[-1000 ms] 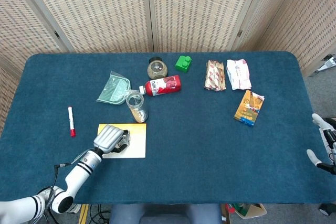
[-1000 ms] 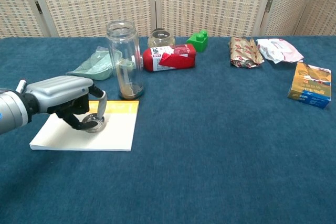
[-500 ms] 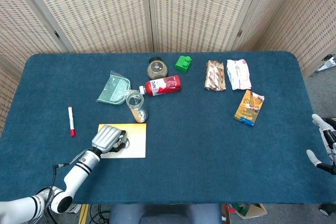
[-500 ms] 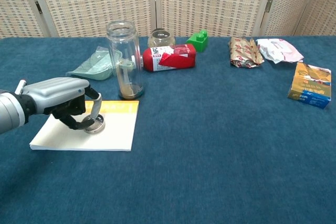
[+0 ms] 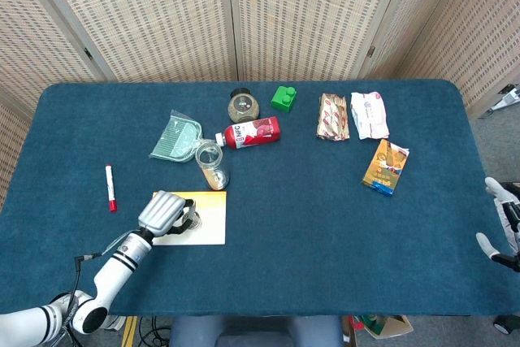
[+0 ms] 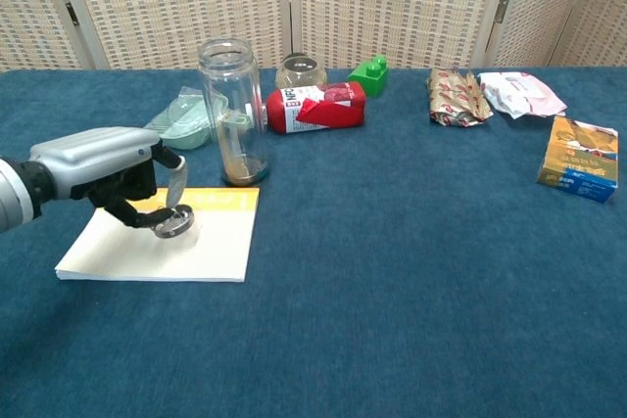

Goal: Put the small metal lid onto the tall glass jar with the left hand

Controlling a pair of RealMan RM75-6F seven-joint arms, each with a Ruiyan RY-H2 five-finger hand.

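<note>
Woven folding screen [image 5: 244,14] behind blue-clothed table [image 5: 325,225]; grey floor.

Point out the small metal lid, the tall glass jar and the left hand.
small metal lid [image 6: 174,223]: chest view, its knurled rim.
tall glass jar [image 6: 233,115]: chest view, middle of the glass wall.
left hand [image 6: 101,168]: chest view, grey back of the hand.

The table [image 6: 411,271] wears a matt, felt-like blue cloth, on which the clear, smooth tall glass jar [image 6: 232,110] gleams beside a matt white paper pad [image 6: 167,252] with a yellow strip. The small metal lid [image 6: 173,223] looks dull silver with a ridged rim, held in the dark fingers [image 6: 147,225] of the left hand [image 6: 103,175], whose grey shell looks like smooth plastic. The red bottle [image 6: 315,108] and the snack packets [image 6: 454,96] are glossy.
</note>
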